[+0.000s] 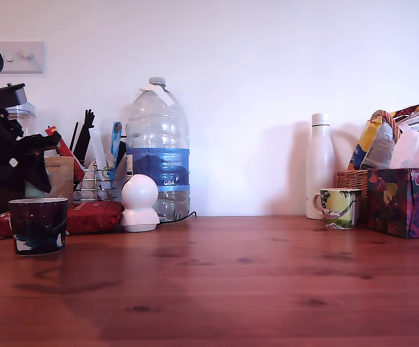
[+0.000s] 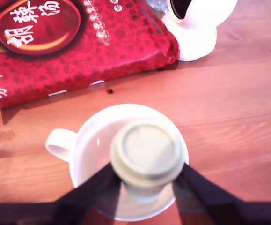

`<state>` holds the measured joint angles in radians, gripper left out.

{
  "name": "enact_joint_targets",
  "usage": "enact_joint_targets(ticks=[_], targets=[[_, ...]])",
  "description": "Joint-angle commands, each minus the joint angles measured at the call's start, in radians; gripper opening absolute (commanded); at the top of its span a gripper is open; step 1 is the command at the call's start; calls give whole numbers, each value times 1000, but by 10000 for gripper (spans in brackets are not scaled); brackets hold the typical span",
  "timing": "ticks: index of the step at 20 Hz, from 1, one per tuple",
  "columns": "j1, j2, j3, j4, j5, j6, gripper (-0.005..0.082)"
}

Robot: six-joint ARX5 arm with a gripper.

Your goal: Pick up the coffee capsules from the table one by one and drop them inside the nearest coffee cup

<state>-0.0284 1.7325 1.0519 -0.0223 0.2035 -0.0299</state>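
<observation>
In the wrist view my gripper (image 2: 147, 177) is shut on the coffee capsule (image 2: 147, 151), a pale grey-green pod seen from above with its rim facing the camera. The dark fingers (image 2: 97, 182) press on it from both sides. It hangs right over the mouth of the coffee cup (image 2: 91, 145), which shows a white inside and a small white handle. In the exterior view the cup (image 1: 39, 225) is dark navy with a pale rim, standing at the left on the reddish wooden table (image 1: 252, 289). My black arm (image 1: 3, 144) rises above and behind it; the capsule cannot be made out there.
A red packet (image 2: 69, 47) lies just behind the cup, and a white round-headed gadget (image 1: 140, 204) stands beside it. A big water bottle (image 1: 158, 152) is further back. At the exterior view's right stand a floral mug (image 1: 337, 207), a white bottle (image 1: 320, 166) and a patterned box (image 1: 406, 202).
</observation>
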Motion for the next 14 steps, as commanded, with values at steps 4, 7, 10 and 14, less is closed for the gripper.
enact_joint_targets(ticks=[4, 7, 10, 14], targets=[[0, 8, 13, -5, -1, 32, 727], [-1, 3, 13, -16, 0, 42, 680], [-5, -33, 13, -64, 3, 50, 441], [-7, -108, 13, -152, 29, 57, -26]])
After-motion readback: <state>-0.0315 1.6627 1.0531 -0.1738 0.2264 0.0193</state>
